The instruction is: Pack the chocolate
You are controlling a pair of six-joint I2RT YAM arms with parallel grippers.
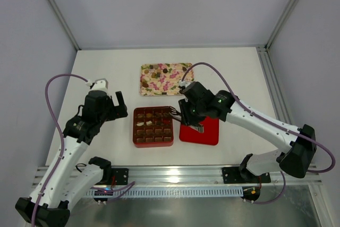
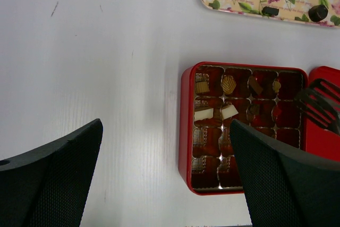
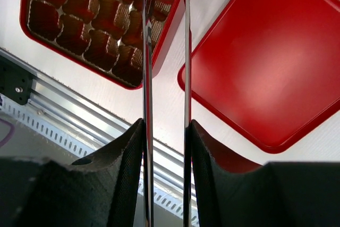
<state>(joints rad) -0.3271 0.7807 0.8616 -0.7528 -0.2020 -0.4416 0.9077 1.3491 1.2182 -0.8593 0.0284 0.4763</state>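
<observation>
The open red box (image 1: 134, 129) with a brown gridded insert sits mid-table; a few chocolate pieces (image 2: 229, 84) lie in its cells. More chocolate (image 1: 159, 69) lies on the floral tray (image 1: 144, 92). My right gripper (image 1: 187, 114) is shut on metal tongs (image 3: 147, 51), whose tips (image 1: 173, 111) hang over the box's far right corner. I see no piece between the tips. My left gripper (image 1: 121, 104) is open and empty, above the table left of the box (image 2: 185, 126).
The red lid (image 1: 202, 132) lies flat right of the box, under my right wrist. The table's near edge has a metal rail (image 3: 79, 115). White walls and frame posts enclose the table.
</observation>
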